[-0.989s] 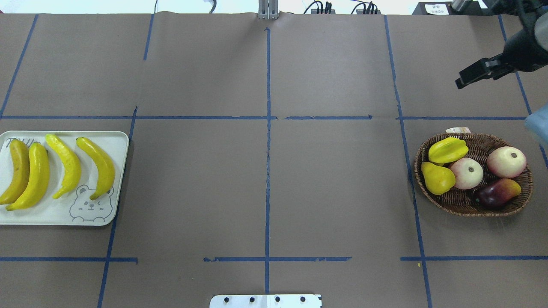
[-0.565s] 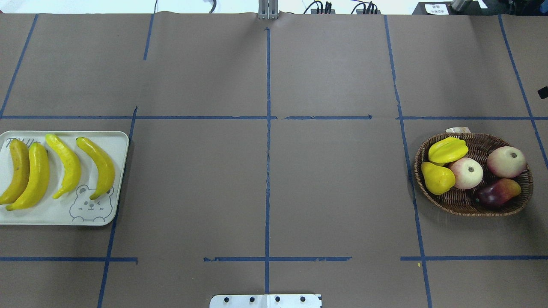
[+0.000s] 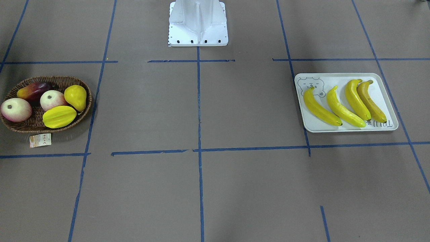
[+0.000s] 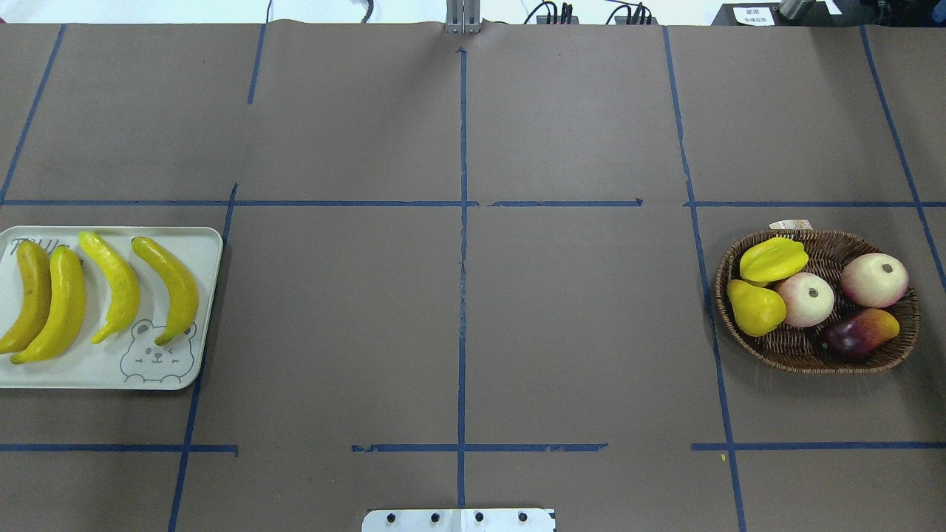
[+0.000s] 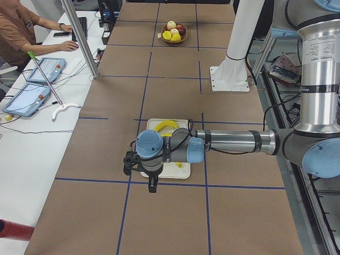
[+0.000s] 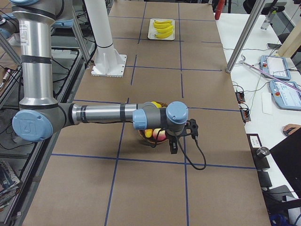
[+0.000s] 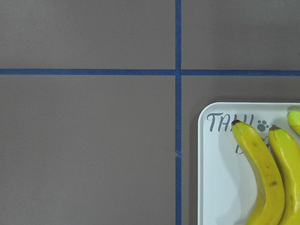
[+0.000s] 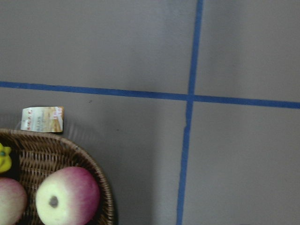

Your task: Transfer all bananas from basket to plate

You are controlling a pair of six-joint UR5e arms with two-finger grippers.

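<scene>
Several yellow bananas (image 4: 111, 284), one duller and brownish, lie side by side on the pale bear-face plate (image 4: 89, 373) at the table's left. They show in the front view too (image 3: 342, 107), on the plate (image 3: 349, 129). The wicker basket (image 4: 813, 358) at the right holds no banana. My left gripper (image 5: 151, 185) hangs above the plate's outer end and my right gripper (image 6: 174, 147) above the basket's outer side. Both show only in side views, so I cannot tell whether they are open or shut. The left wrist view shows the plate's lettered corner (image 7: 213, 164) with two banana tips (image 7: 262, 173).
The basket holds a starfruit (image 4: 772, 260), a yellow pear (image 4: 754, 309), two pale apples (image 4: 876, 279) and a dark red mango (image 4: 857, 332). Its paper tag (image 8: 42, 118) lies on the table beside the rim. A white post's base (image 3: 198, 23) stands at the middle of the table's near edge. An operator (image 5: 21, 32) sits at the far side.
The right arm's black gripper, at the overhead view's upper right one second ago, slid off the right edge and is gone from that view. Bananas, plate and basket have not moved.
</scene>
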